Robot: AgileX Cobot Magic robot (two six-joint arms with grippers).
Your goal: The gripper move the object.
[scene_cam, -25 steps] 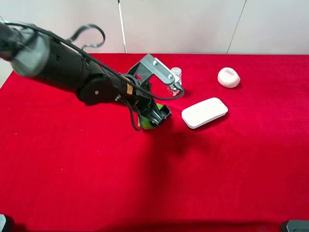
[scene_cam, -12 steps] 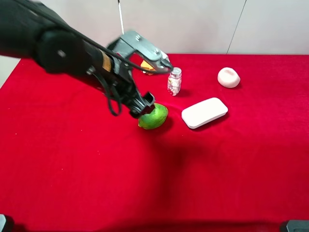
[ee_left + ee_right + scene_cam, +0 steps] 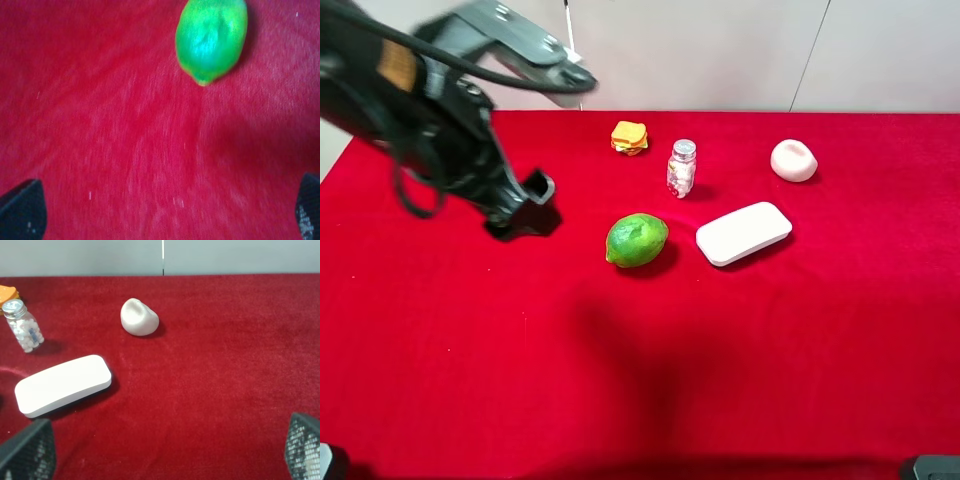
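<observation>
The green lime-like fruit lies alone on the red cloth near the middle of the table; it also shows in the left wrist view, pointed end toward the camera. My left gripper is raised above the cloth to the left of the fruit, well apart from it. Its fingertips stand wide apart at the corners of the left wrist view, open and empty. My right gripper is open too, its fingertips at the frame's lower corners; the right arm is out of the high view.
A white flat block lies just right of the fruit. A small bottle of pills, a yellow-orange item and a pale pink lump stand along the back. The block, bottle and lump show in the right wrist view.
My left gripper has let go of the fruit, risen and pulled back to the left. The fruit stays on the cloth where it was set down.
</observation>
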